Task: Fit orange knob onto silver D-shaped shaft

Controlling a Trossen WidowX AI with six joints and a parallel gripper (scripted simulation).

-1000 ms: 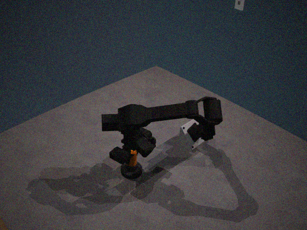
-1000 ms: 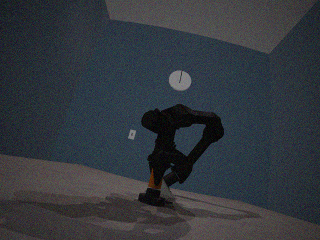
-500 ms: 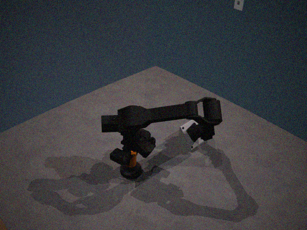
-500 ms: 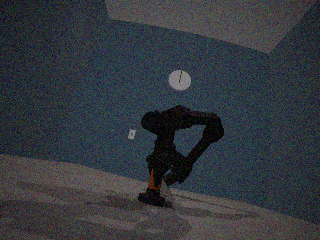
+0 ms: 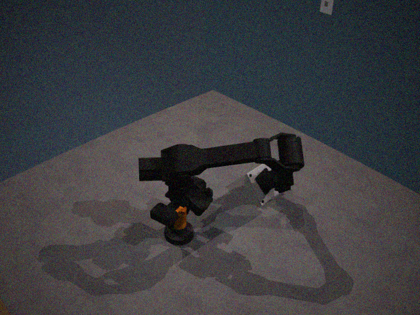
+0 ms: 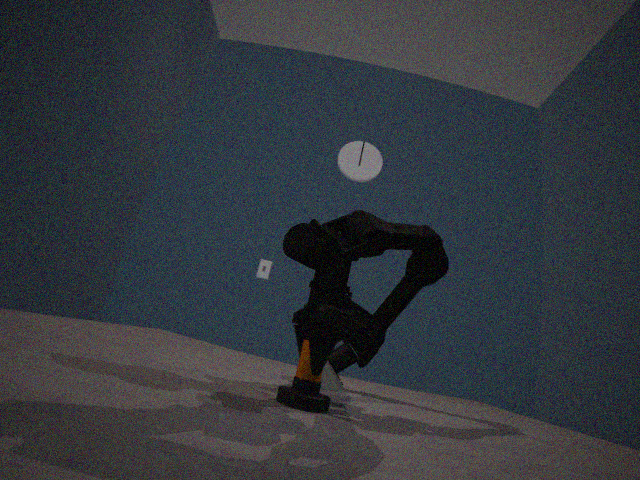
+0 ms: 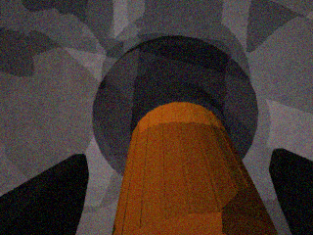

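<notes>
The orange knob (image 5: 181, 218) (image 6: 307, 364) (image 7: 176, 166), tapered and faceted, stands upright over the middle of the dark round pedestal (image 5: 178, 239) (image 6: 302, 401) (image 7: 111, 115). In the exterior view its lower edge meets the pedestal's raised dark collar, with no gap showing. The silver shaft is hidden, and so are the knob's hole and its flat side. My gripper (image 5: 182, 212) (image 7: 181, 164) is open around the knob. In the wrist view one dark finger stands on each side of it, with a visible gap on both sides.
The arm's upper links (image 5: 227, 155) (image 6: 387, 237) arch above the pedestal. Pale angular pieces (image 5: 259, 170) show near the arm's base. Overlapping shadows cross the tabletop (image 5: 210, 115). A white disc (image 6: 351, 160) and a small pale plate (image 5: 326, 6) (image 6: 264, 269) are on the walls.
</notes>
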